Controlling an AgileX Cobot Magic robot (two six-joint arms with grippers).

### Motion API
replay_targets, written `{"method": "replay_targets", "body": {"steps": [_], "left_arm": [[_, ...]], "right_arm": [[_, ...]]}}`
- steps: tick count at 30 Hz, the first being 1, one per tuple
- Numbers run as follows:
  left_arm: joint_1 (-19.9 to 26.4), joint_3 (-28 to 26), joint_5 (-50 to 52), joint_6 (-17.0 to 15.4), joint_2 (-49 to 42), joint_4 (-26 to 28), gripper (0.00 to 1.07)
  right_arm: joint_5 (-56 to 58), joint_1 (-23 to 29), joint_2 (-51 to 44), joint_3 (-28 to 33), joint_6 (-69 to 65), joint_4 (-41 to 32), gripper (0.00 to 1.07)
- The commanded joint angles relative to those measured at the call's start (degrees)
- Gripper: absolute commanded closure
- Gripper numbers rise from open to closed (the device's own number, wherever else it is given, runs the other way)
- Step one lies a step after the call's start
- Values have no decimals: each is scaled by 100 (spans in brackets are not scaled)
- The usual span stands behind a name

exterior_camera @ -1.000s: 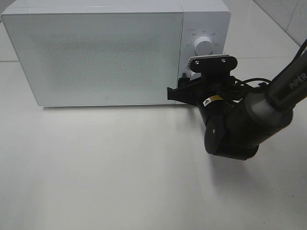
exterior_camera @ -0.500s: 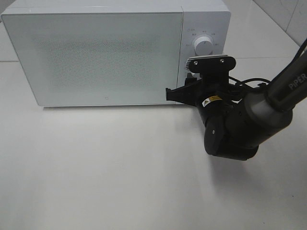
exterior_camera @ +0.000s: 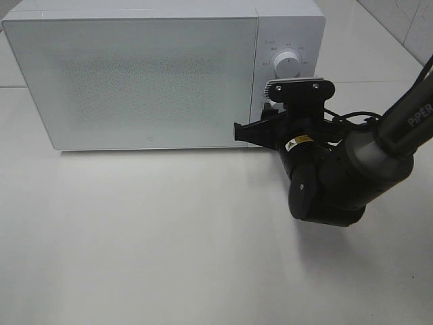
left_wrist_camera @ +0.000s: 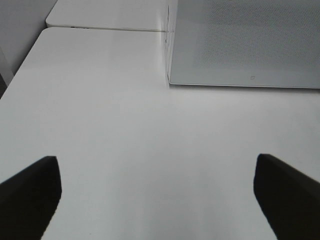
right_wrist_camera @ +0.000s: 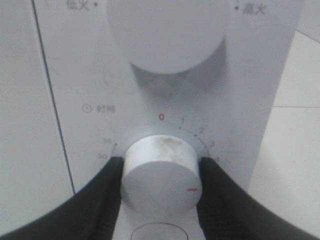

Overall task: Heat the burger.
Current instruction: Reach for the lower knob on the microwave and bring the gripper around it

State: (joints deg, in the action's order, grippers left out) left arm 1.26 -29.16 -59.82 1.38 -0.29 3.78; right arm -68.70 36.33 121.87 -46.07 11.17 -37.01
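Exterior high view: a white box-shaped microwave oven [exterior_camera: 135,81] stands at the far side of the plain white table [exterior_camera: 169,237]. Its wide frosted grey door [exterior_camera: 142,74] is shut. The white control panel [exterior_camera: 291,40] is at the oven's right end and carries a large white round upper knob [exterior_camera: 287,66].

The black right arm [exterior_camera: 365,162] reaches in from the right edge and points at the lower part of that panel. Its black wrist camera bracket [exterior_camera: 300,89] sits just below the upper knob and hides part of the gripper from this camera.

The right wrist view shows the right gripper [right_wrist_camera: 160,170] closed part-way onto the white round timer knob [right_wrist_camera: 155,182]. One black finger [right_wrist_camera: 107,185] presses each side of the knob, so the knob is pinched between them. A ring of printed figures surrounds the knob, with a red 0 [right_wrist_camera: 161,117] on it. A short red dash [right_wrist_camera: 190,189] on the knob's face lies close to the finger by the figure 4.

The left wrist view shows the left gripper [left_wrist_camera: 159,192] over bare table, near the oven's left front corner. Its two dark fingers [left_wrist_camera: 30,192] are spread to the full and hold nothing.

The burger shows in no view. The frosted door lets nothing through, so I cannot tell where it lies.
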Motion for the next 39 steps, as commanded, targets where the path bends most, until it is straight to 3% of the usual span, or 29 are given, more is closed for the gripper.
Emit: {"method": "replay_targets", "body": {"steps": [1,15,28,39], "left_arm": [[11,29,40,-11,-120,52,6],[11,29,40,-11,-120,52,6],[11,29,40,-11,-120,52,6],[11,29,40,-11,-120,52,6]], "right_arm": [[-1089,-23,-34,-57,-510,498,107],[-722,-23,-34,-57,-3466,682,107],[-814,-23,-34,-57,-7471,963,107],[-1089,-23,-34,-57,-9574,900,107]]}}
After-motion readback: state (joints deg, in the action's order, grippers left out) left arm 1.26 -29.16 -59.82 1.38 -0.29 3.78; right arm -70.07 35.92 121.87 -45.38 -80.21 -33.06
